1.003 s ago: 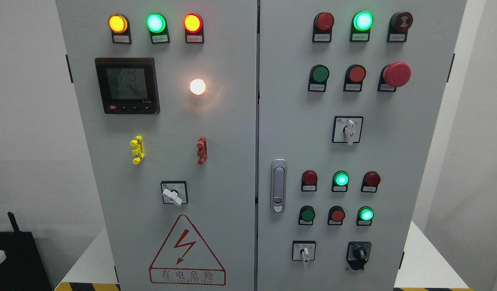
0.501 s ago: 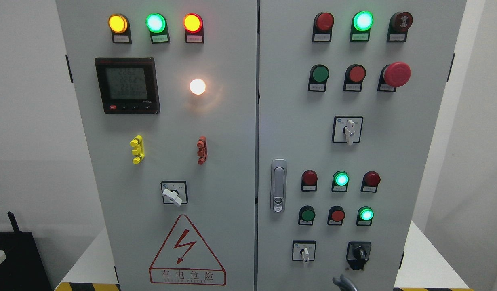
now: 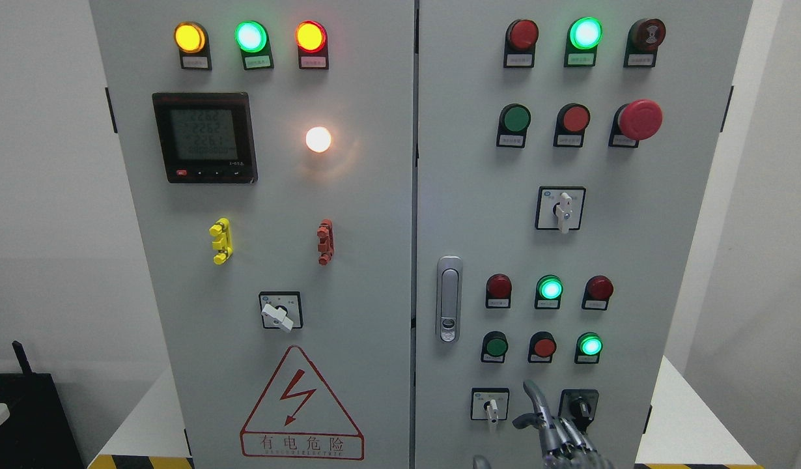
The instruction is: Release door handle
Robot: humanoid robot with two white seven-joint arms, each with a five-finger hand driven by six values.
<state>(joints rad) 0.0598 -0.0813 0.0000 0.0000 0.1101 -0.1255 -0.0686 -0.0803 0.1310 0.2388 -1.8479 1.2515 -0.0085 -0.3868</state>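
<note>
Rising at bottom, one right robot hand (image 3: 557, 433), one finger out, the others curling closed, one door handle (image 3: 449, 298) untouched

One door handle (image 3: 449, 299), one hand (image 3: 557, 433), four rotary switches (image 3: 281, 312).

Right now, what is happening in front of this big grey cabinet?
A robot hand comes up from the bottom edge, right of the middle, in front of the cabinet's right door. One finger points out, the others are curling closed and hold nothing. It sits low, between the small white switch and the black knob. The silver door handle is higher and to the left, and nothing touches it. Both doors look closed, and several lamps are lit.
</note>
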